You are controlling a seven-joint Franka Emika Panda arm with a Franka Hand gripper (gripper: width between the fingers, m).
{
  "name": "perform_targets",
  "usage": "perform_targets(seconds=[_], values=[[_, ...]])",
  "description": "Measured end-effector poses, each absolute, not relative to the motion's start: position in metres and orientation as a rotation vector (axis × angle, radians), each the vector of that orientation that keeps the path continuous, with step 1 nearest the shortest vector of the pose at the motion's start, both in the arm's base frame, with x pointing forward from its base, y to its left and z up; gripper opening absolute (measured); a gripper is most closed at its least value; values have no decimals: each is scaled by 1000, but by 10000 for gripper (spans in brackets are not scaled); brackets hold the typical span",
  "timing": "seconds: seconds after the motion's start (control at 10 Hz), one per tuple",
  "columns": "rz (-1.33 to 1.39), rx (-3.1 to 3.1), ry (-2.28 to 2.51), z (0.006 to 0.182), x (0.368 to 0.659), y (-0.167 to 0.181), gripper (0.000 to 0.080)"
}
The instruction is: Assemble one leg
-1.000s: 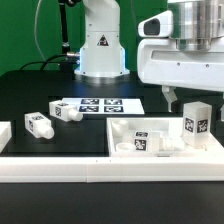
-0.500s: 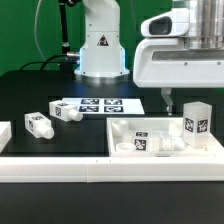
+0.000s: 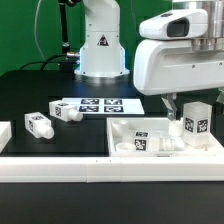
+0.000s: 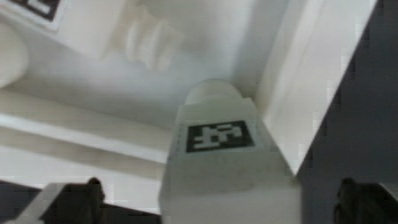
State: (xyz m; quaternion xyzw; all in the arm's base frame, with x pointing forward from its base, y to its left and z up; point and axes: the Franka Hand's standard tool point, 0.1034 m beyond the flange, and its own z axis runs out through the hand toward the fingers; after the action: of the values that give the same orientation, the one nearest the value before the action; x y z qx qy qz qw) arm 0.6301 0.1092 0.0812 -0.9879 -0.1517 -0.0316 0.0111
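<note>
Claw (image 4: pixel 217 198) spread wide, its fingers flank without touching the leg (image 3: pixel 197 122), which stands upright on the white panel (image 3: pixel 150 125) at the exterior view's right, apparently lined up for a square grip.

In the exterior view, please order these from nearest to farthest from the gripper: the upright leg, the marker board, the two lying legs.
1. The upright leg, on the panel, right at the gripper.
2. The marker board, mid-table.
3. The inner lying leg, at the board's left end.
4. The outer lying leg, farther toward the exterior view's left.
</note>
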Motion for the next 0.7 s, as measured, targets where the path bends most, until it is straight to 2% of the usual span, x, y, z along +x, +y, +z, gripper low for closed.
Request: perform_targets(seconds=[0.1,0.2,0.3,0.4,0.7], values=[[-98,-3082,-470,81,630,109,514],[-98,-3082,-470,81,630,109,514],[-98,-3082,-463,81,630,109,374],[-97,-3086,-428,81,630,109,286],[-93,-3102,-183,81,630,110,286]])
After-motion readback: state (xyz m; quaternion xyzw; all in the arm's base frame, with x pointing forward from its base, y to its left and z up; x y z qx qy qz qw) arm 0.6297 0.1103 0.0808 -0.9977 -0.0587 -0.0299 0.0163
